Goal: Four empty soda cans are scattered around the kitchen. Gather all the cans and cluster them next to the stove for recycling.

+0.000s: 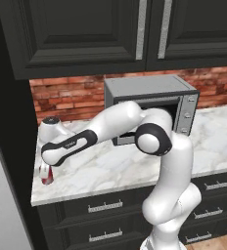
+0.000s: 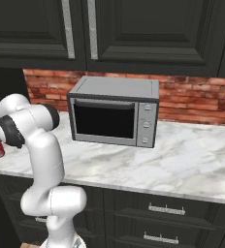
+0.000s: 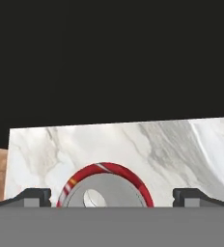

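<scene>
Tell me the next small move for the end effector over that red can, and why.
Probably lower a little further, then close. In the hand view the red can stands upright on the marble counter, centred between the fingertips of the open end effector, but only its top rim sits level with them, so closing now might catch just the rim.

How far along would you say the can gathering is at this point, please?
Nothing looks done yet: no stove or gathered cans are in sight. In hand: the open gripper hangs over the red soda can at the counter's left end, with a fingertip on either side and no grip yet. Left: closing on this can, carrying it to the stove, then fetching the others.
</scene>
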